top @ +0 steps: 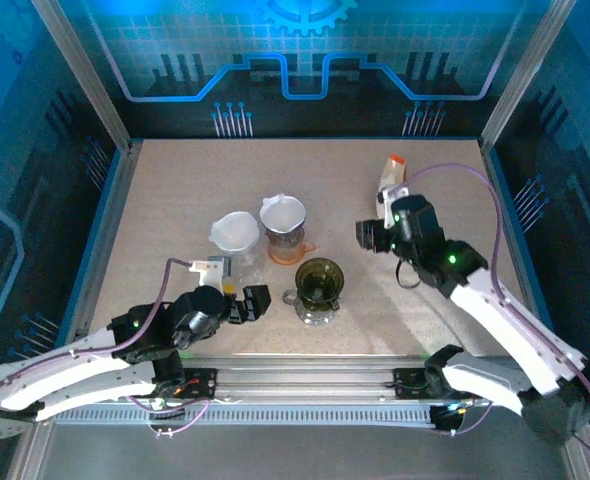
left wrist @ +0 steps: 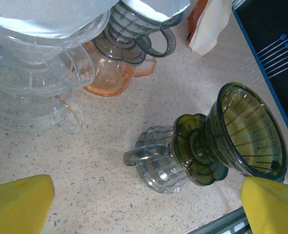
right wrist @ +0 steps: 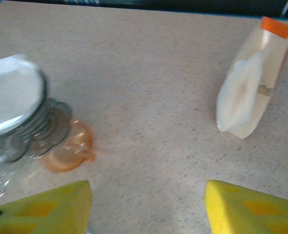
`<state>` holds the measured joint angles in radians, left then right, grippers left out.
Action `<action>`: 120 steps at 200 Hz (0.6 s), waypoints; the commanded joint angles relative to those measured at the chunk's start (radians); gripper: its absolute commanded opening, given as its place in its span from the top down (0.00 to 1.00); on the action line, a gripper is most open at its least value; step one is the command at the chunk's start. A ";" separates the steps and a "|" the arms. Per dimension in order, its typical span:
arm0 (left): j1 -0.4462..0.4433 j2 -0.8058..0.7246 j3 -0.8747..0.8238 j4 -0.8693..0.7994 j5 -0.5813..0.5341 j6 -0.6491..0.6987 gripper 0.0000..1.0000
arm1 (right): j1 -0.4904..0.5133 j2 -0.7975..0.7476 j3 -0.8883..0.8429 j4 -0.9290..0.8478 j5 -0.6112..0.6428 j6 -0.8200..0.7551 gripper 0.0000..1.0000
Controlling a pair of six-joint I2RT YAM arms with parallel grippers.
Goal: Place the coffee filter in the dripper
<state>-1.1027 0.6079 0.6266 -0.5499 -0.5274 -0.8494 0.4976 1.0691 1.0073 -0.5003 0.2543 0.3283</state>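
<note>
The coffee filter (right wrist: 239,97) is poking out of its packet (right wrist: 272,66), which is lying ahead of the right gripper (right wrist: 146,209), beyond its right-hand finger and untouched. That gripper's jaws are standing apart, gripping nothing. The green dripper (left wrist: 246,131) is sitting just ahead of the left gripper (left wrist: 144,209), toward its right-hand finger. The left jaws are gaping wide and empty.

Even bright light; blurry right wrist view.

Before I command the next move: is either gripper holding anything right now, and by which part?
Nothing is held. The left gripper stands open beside the green dripper; the right gripper stands open over bare table, short of the filter pack.
</note>
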 commanded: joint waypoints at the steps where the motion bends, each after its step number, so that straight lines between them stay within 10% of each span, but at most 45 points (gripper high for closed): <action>1: -0.006 -0.005 -0.001 0.014 -0.005 0.032 0.01 | -0.100 0.096 0.067 0.051 -0.065 -0.015 0.43; 120: -0.005 -0.024 -0.063 0.016 0.018 0.022 0.01 | -0.275 0.685 0.410 0.042 0.128 -0.070 0.72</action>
<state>-1.1027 0.6033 0.5762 -0.5335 -0.5079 -0.8379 0.2344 1.6794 1.3422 -0.4335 0.2928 0.2901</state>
